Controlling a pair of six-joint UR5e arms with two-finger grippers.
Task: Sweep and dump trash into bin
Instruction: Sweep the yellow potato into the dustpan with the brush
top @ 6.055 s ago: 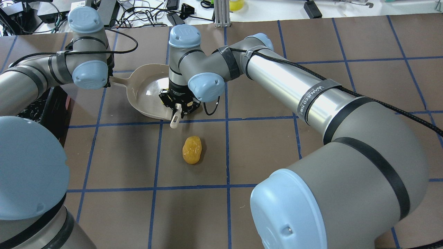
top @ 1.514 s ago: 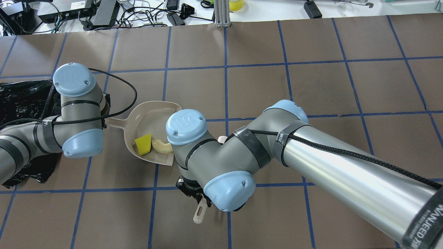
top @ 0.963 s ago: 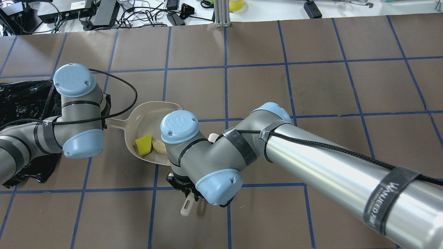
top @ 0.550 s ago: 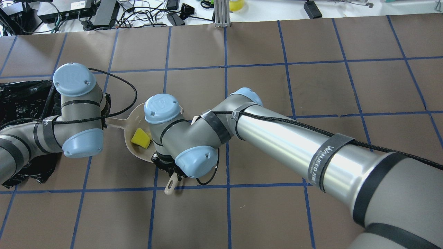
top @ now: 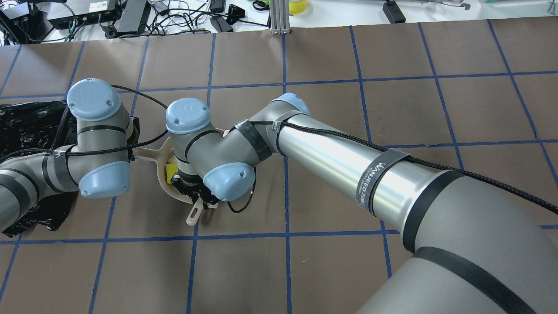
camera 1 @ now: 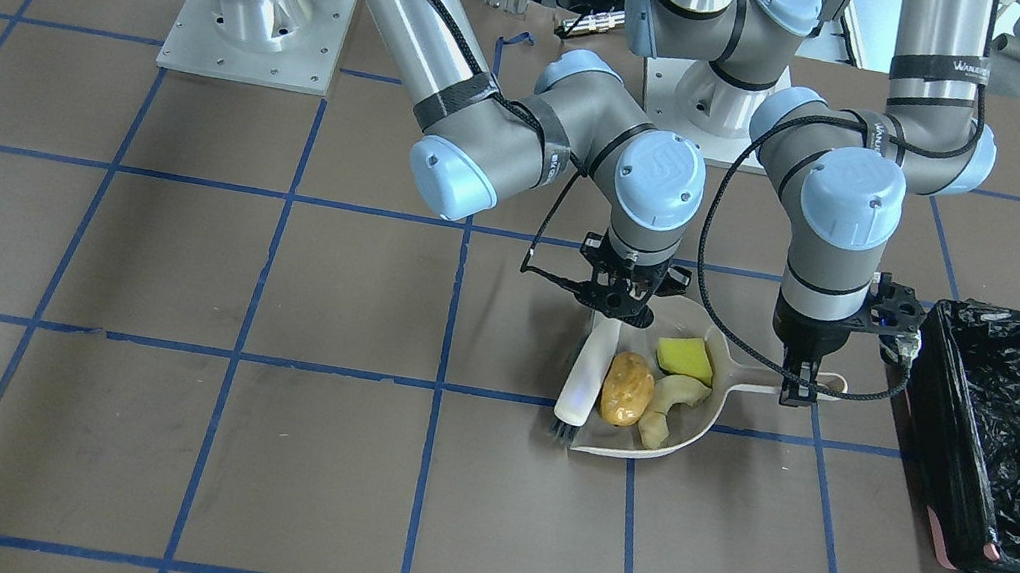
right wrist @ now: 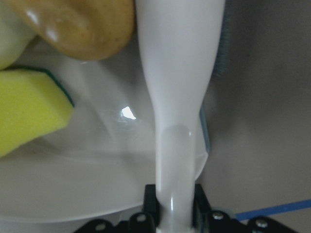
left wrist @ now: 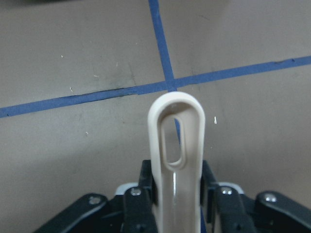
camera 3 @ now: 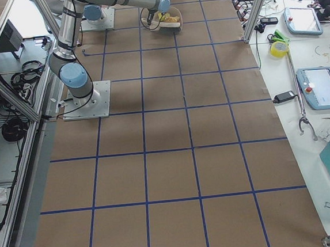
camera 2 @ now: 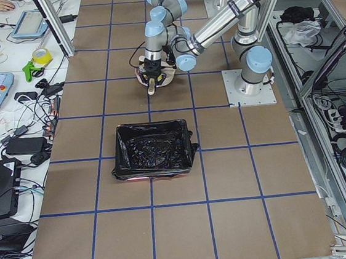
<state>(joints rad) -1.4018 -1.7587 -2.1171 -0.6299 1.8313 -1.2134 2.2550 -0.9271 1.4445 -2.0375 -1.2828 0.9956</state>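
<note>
The beige dustpan (camera 1: 690,433) lies on the table and holds all three trash pieces: the orange-brown lump (camera 1: 627,388), the pale crescent (camera 1: 673,399) and the yellow-green sponge wedge (camera 1: 685,357). My right gripper (camera 1: 624,306) is shut on the white brush (camera 1: 585,379), whose head lies at the pan's open edge beside the lump. My left gripper (camera 1: 798,388) is shut on the dustpan handle (left wrist: 176,145). The black-lined bin (camera 1: 1012,443) stands apart, beyond the left gripper. In the overhead view only the sponge (top: 169,172) shows under my right arm.
The brown table (camera 1: 144,434) carries a blue tape grid. Both arm bases (camera 1: 256,26) stand at the robot's side. Cables and devices (top: 174,17) lie past the far edge. The bin's bag (top: 26,126) sits behind my left arm.
My right arm has swept the brush toward the dustpan, and the lump now lies in the pan. The left arm and the dustpan have moved too.
</note>
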